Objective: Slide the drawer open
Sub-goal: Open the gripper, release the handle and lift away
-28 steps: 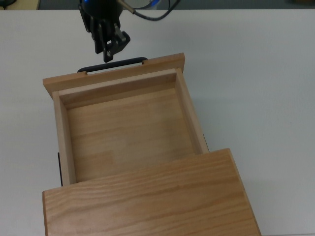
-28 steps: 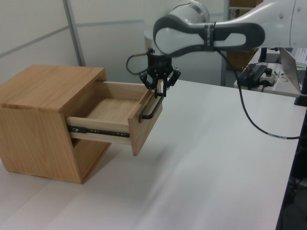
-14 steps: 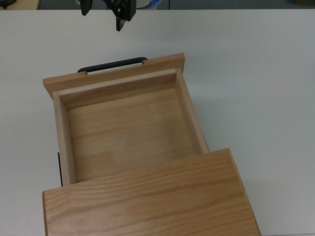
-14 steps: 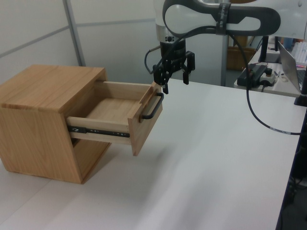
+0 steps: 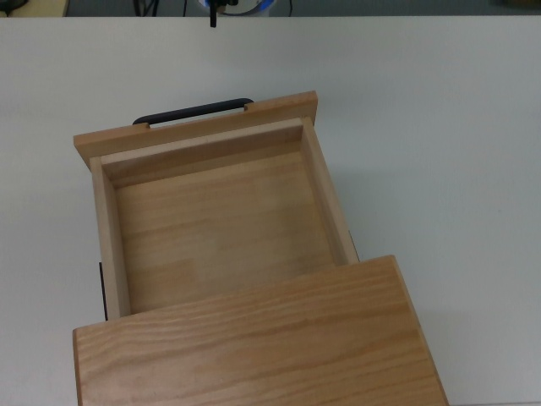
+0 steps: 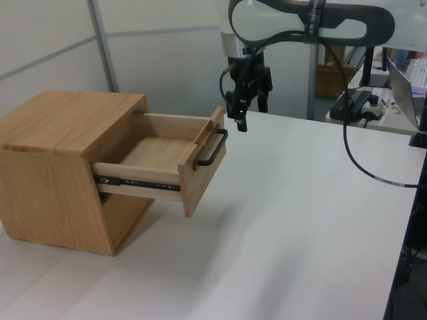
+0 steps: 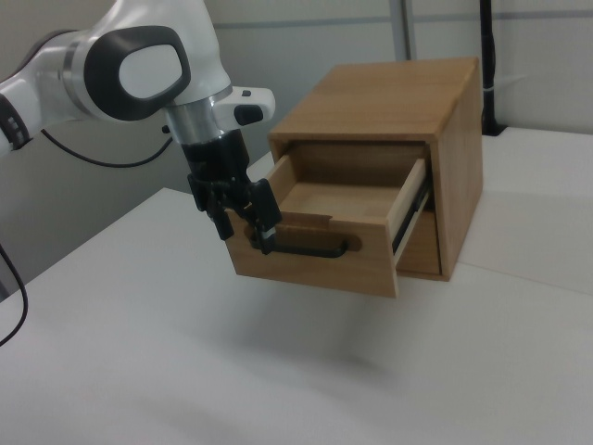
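Lifted clear of the black handle (image 6: pixel 213 147) it hung beside a second ago, the end effector (image 6: pixel 246 113) hovers above and beyond the drawer (image 6: pixel 175 162), its fingers spread with nothing between them. Pulled far out of the wooden cabinet (image 6: pixel 57 170) on the white worktop (image 6: pixel 293 227), the drawer runs lengthwise from cabinet to front panel, which faces the arm (image 6: pixel 307 23).
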Tool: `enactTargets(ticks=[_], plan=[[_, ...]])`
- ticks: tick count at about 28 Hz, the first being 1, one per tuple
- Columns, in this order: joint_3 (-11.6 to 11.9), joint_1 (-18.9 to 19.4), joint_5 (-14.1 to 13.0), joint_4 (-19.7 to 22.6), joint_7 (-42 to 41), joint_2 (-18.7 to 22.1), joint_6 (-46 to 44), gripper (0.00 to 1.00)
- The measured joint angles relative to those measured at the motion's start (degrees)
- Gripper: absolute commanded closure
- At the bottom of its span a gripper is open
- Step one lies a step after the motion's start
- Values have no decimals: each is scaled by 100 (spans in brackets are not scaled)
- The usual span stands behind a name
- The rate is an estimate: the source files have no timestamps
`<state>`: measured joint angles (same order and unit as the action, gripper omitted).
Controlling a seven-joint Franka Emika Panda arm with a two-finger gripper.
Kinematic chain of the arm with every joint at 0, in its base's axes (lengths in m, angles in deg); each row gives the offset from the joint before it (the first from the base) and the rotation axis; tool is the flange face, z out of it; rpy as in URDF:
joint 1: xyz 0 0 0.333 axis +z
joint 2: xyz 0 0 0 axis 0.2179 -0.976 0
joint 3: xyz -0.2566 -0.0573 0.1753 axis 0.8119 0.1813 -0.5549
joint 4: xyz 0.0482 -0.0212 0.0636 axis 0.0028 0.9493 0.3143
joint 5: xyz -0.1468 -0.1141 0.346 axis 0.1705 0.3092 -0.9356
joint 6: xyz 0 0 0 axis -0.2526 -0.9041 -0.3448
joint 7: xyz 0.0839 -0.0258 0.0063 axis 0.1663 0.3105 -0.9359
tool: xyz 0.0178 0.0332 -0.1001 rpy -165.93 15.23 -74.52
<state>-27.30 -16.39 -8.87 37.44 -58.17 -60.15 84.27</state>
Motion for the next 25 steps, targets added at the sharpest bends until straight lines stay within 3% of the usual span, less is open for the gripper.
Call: enactTargets(ticks=[9,25], plan=[[-15,14,0,-3,-699,0,-17,0],[-52,34,0,-4,-930,0,-17,0]])
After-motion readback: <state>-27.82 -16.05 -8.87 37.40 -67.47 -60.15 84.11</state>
